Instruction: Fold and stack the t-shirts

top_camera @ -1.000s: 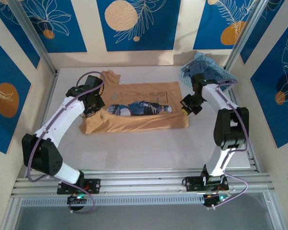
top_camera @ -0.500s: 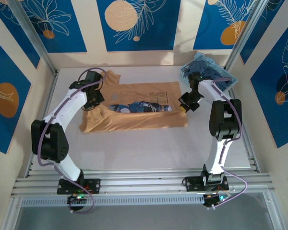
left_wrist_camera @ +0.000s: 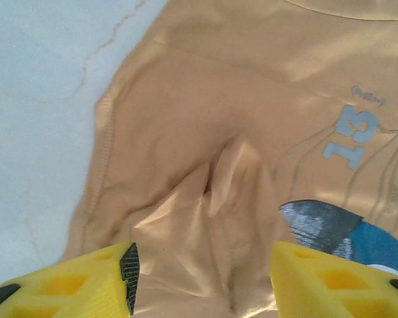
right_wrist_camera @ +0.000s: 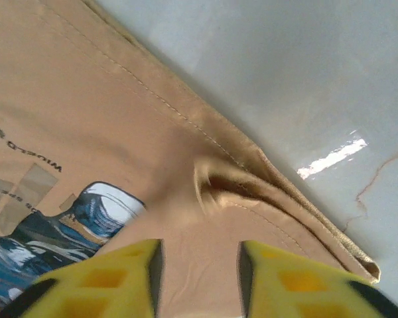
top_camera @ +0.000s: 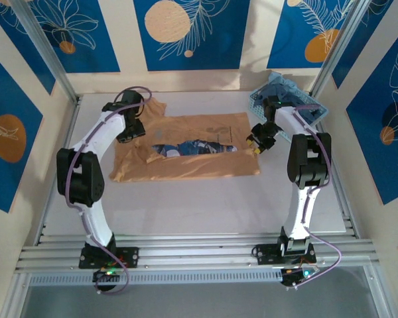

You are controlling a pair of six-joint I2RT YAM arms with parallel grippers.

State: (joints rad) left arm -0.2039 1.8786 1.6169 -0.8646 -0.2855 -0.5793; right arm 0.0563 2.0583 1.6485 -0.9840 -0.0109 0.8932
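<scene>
The tan-orange t-shirt (top_camera: 186,154) lies spread mid-table, its near half folded up over the blue cartoon print (top_camera: 192,146). My left gripper (top_camera: 129,130) hovers over the shirt's left end. It is open, its yellow fingers (left_wrist_camera: 86,281) wide apart above a bunched peak of cloth (left_wrist_camera: 232,172). My right gripper (top_camera: 258,140) is at the shirt's right edge, also open, its jaws partly apart over flat cloth behind a raised hem fold (right_wrist_camera: 252,189). The slate-blue t-shirt (top_camera: 286,95) sits crumpled in the basket.
The light blue lattice basket (top_camera: 257,101) stands tilted at the back right corner, just behind my right gripper. Bare white table (top_camera: 205,205) stretches from the shirt to the near rail. Metal frame posts (top_camera: 46,56) rise at both back corners.
Both grippers moved toward the far side of the table. The shirt's folded near flap followed, so less of the blue print shows.
</scene>
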